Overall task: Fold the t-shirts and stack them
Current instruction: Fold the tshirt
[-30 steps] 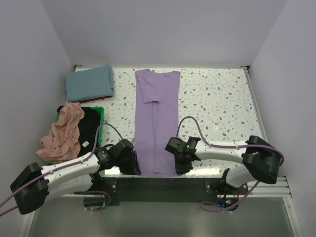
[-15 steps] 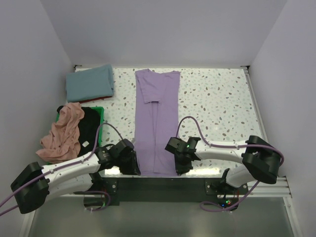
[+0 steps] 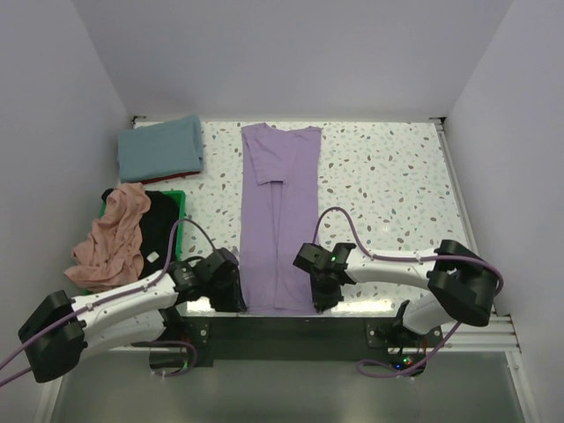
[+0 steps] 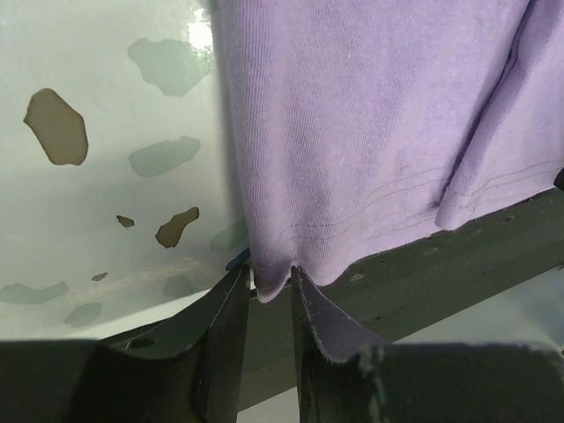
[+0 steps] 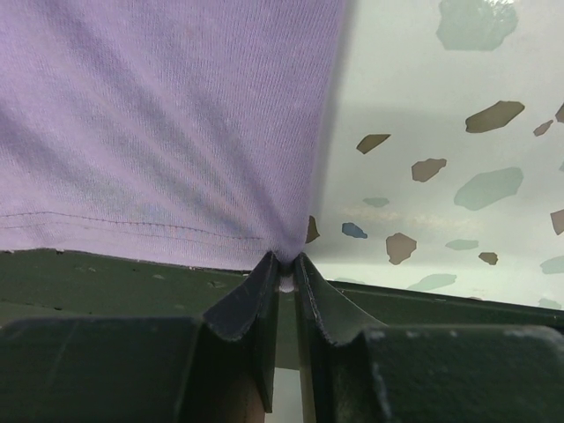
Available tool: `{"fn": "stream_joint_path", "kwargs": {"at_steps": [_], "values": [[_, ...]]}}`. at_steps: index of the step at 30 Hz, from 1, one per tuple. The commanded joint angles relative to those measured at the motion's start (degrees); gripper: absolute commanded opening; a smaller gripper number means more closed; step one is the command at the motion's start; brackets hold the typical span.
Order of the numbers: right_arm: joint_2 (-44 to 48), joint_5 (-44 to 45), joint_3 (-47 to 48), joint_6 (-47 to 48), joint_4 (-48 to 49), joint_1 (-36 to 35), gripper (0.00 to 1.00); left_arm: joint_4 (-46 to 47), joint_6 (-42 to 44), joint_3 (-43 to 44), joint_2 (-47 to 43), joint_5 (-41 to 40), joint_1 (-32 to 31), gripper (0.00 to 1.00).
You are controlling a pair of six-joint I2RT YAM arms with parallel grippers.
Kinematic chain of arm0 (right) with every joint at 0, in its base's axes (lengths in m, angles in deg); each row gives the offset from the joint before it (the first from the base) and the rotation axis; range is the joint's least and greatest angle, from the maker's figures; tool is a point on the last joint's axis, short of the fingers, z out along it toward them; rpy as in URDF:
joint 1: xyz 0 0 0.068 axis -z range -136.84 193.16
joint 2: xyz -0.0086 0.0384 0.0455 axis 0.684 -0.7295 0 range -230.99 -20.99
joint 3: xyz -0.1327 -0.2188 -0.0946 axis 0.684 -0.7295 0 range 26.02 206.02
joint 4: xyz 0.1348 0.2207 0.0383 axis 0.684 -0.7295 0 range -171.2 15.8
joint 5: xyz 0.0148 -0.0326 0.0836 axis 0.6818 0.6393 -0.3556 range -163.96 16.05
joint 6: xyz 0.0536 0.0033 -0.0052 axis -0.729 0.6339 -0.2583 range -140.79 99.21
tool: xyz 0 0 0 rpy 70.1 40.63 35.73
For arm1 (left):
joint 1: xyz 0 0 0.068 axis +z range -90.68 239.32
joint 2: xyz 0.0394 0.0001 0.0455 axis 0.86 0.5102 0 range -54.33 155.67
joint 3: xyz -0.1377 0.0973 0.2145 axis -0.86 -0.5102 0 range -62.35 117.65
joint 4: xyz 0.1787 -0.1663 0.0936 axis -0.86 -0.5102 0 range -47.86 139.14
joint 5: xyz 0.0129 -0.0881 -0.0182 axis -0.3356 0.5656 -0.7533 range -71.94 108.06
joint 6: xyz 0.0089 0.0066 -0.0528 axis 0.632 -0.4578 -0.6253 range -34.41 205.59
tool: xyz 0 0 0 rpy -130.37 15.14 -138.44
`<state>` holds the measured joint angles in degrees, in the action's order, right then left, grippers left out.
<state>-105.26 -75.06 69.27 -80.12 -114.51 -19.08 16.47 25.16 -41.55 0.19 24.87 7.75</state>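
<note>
A lavender t-shirt (image 3: 278,211) lies lengthwise down the middle of the speckled table (image 3: 388,176), its sides folded in and its hem at the near edge. My left gripper (image 3: 236,295) sits at the hem's near-left corner. In the left wrist view, the left gripper (image 4: 270,280) is part open around that corner of the lavender cloth (image 4: 370,132). My right gripper (image 3: 319,295) is at the near-right corner. The right wrist view shows the right gripper (image 5: 286,264) pinched tight on the hem (image 5: 159,132). A folded teal t-shirt (image 3: 161,148) rests at the back left.
A green bin (image 3: 181,198) stands at the left edge with a black t-shirt (image 3: 159,231) inside. A salmon pink t-shirt (image 3: 113,238) is draped over its near-left side. The dark front rail (image 4: 441,264) runs just below the hem.
The right gripper has stayed still at the hem corner. The left arm and the shirts have not visibly moved.
</note>
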Motion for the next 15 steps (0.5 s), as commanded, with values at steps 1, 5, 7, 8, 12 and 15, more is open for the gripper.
{"fn": "stream_joint_path", "kwargs": {"at_steps": [1,5,7,8,12,15], "values": [[-1.3,1.2,0.9,1.0,-1.3,0.2,0.16,-1.5,2.4,-0.8,2.3,-3.9,-0.4,0.31],[-1.4,1.3,1.0,1.1,-1.5,0.4,0.15,0.1,3.7,-0.8,3.8,-2.8,-0.4,0.31],[-1.3,1.2,1.1,1.1,-1.7,0.6,0.15,0.7,4.0,-0.7,4.5,-2.6,-0.4,0.25],[-1.3,1.2,1.1,1.1,-1.8,0.7,0.14,0.8,4.2,-0.6,4.8,-2.5,-0.4,0.2],[-1.2,1.5,1.6,1.4,-2.9,0.7,0.03,0.4,4.4,0.3,5.4,-3.0,-0.5,0.04],[-0.9,2.3,2.6,1.9,-5.1,0.8,0.0,-1.3,4.4,1.6,5.0,-4.3,-0.4,0.0]]}}
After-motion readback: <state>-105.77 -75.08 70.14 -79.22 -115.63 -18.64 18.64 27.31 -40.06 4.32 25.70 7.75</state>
